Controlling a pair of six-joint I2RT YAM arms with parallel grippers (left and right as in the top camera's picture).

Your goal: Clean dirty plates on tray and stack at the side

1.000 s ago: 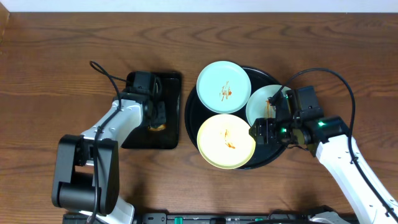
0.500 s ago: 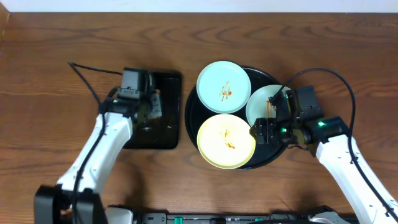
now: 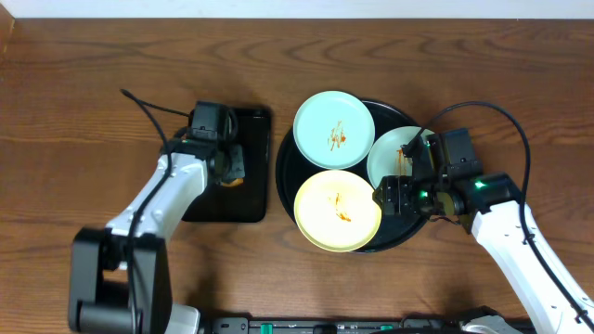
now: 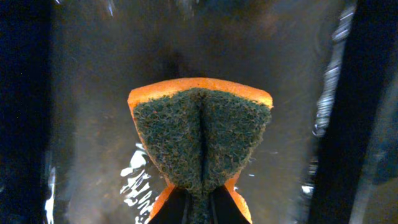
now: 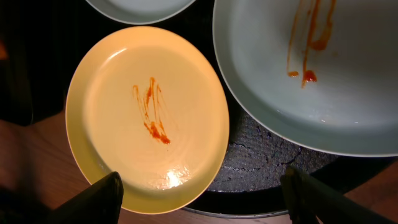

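Sponge (image 4: 202, 140) is pinched in the left hand (image 4: 199, 208), folded so the green scrubby side faces out. It's hanging over the small rectangular tray (image 3: 251, 204), left of the action. The right hand (image 5: 202, 196) is spread wide open with nothing in it, hovering over the near-right part of the big round tray (image 3: 286, 176).

All three plates sit on that round tray and all three are dirty: yellow plate (image 3: 338, 210) at the front, one mint plate (image 3: 334, 129) at the back, the other mint plate (image 3: 394, 158) on the right. Nothing is stacked on the worktop (image 3: 93, 93) yet, so I'd say the cleaning hasn't really started.

Stuff I'd worry about:

- The yellow plate and the back mint plate both poke out past the tray rim. Push down with the sponge near the overhanging edge and the plate could tip or skate off.
- The tray is glossy. If the right hand doesn't hold a plate steady, wiping will probably just shove it into its neighbours. The yellow and the right mint plate are right up against each other, and I can't tell if they touch.
- The grip is only on the sponge's folded end, so hard scrubbing could twist it loose.
- Both arms working over one tray could easily bump each other.
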